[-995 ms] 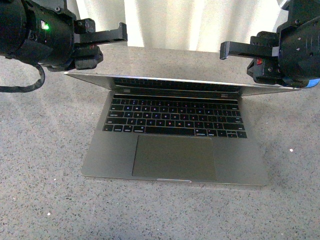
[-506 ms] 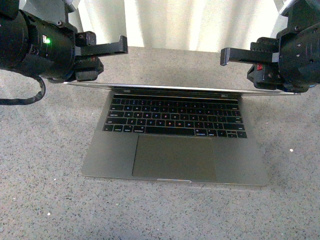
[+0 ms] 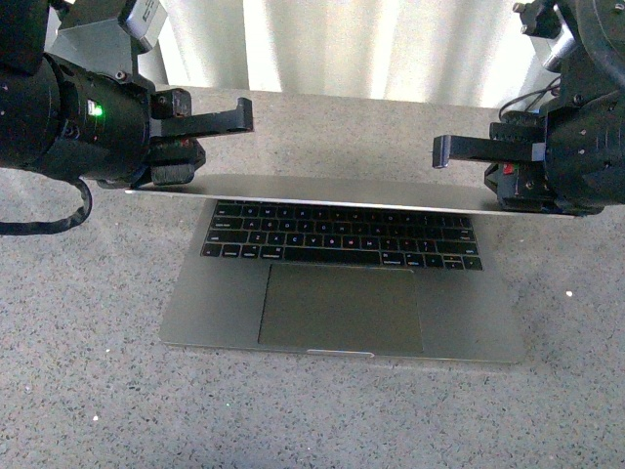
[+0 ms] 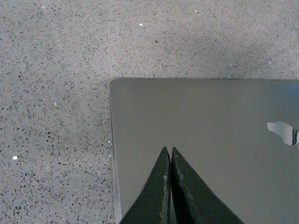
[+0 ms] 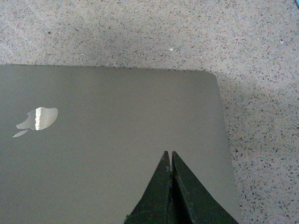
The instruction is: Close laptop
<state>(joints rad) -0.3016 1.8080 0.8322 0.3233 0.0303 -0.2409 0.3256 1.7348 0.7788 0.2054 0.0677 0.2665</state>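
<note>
So the laptop (image 3: 342,293) sits in the middle of the speckled grey desk (image 3: 88,391), base flat, with the trackpad (image 3: 340,308) on the side nearest the robot. The lid (image 3: 342,192) is tipped way forward, so from the front view you mostly see its thin edge running across, hanging over the back rows of the keyboard (image 3: 337,239). It's not shut, since most of the keys show underneath. There are 2 arms on it, 1 at each back corner of the lid. The left claw (image 4: 168,151) has its fingers pressed together with just a thin seam between them, nothing held, and it sits over the lid's grey back near the left corner. The right claw (image 5: 168,154) is the same deal, closed on nothing, over the right corner. The pale apple logo (image 5: 37,117) shows on the lid between them. I honestly can't tell whether the tips touch the metal or just hover over it. A pale curtain (image 3: 371,44) hangs behind the desk.
</note>
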